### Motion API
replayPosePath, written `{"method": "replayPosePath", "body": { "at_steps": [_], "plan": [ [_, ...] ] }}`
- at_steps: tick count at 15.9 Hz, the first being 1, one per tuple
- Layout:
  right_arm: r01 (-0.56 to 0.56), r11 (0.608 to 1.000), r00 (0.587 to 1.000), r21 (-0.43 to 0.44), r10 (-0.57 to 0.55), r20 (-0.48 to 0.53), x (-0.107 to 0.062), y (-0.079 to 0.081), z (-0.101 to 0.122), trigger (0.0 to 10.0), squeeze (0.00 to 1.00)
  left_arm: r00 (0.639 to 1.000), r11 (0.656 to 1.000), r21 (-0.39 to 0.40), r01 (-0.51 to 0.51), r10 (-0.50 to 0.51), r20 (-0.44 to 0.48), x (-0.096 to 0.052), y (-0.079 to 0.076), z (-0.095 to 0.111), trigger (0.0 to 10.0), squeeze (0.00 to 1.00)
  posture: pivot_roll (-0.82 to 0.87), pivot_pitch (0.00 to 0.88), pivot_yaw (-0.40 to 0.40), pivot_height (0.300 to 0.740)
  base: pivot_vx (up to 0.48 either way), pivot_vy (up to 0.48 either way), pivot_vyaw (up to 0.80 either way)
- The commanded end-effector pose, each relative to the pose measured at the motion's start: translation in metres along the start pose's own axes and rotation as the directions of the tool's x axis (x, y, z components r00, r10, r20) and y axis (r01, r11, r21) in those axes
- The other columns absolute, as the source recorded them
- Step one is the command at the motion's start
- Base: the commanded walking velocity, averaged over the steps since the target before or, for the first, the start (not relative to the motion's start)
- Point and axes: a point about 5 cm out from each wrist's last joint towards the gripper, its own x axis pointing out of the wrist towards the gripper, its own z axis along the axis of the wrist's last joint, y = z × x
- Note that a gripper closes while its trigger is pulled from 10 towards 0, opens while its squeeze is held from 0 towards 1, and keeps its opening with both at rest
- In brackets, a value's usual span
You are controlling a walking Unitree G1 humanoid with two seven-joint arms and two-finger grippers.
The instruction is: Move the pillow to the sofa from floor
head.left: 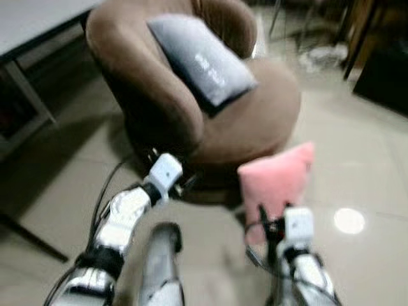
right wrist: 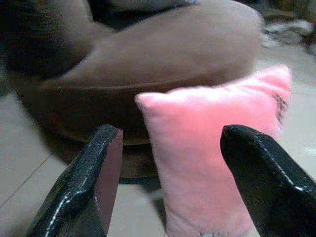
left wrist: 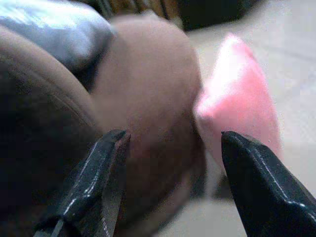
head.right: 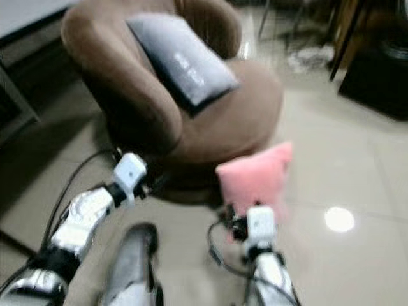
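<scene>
A pink pillow (head.left: 277,178) stands upright on the tiled floor, against the front right of a round brown sofa chair (head.left: 248,121). A grey pillow (head.left: 201,57) leans on the sofa's back and seat. My right gripper (right wrist: 171,131) is open, low over the floor and just in front of the pink pillow (right wrist: 217,163), with nothing between its fingers. My left gripper (left wrist: 175,136) is also open and empty. It sits near the sofa's base on the left, with the pink pillow (left wrist: 242,108) off to its right.
A grey table (head.left: 32,19) with metal legs stands at the back left. Dark furniture (head.left: 382,70) and a white heap (head.left: 322,57) lie at the back right. Glossy tiled floor (head.left: 357,191) stretches to the right of the pillow.
</scene>
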Motion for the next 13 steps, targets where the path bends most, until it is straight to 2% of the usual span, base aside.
{"method": "replayPosePath", "body": {
  "at_steps": [1,2,4,13],
  "plan": [
    [-0.010,1.000,1.000,0.004,0.010,0.017,0.0012,0.0051,0.0034,10.0,0.00,1.000,1.000,0.008,0.010,-0.010,-0.008,0.0019,0.0039,0.0027,10.0,0.00,-0.01,0.067,0.117,0.517,0.000,0.000,0.00],
    [-0.010,1.000,1.000,-0.001,0.010,0.016,0.0010,0.0060,0.0033,10.0,0.00,0.999,0.999,0.025,0.031,-0.031,-0.022,0.0062,0.0043,0.0043,10.0,0.00,-0.02,0.068,0.124,0.517,0.000,0.000,0.00],
    [-0.006,1.000,1.000,-0.004,0.007,0.015,0.0002,0.0062,0.0030,10.0,0.00,0.999,1.000,0.001,0.023,-0.023,-0.024,0.0071,0.0058,0.0040,10.0,0.00,-0.03,0.070,0.128,0.517,0.000,0.000,0.00],
    [-0.017,1.000,1.000,-0.001,0.017,-0.007,-0.0039,0.0086,-0.0019,10.0,0.00,0.999,0.998,-0.052,-0.038,0.038,-0.011,0.0094,0.0015,0.0010,10.0,0.00,-0.02,0.080,0.118,0.517,0.000,-0.450,0.00]
  ]
}}
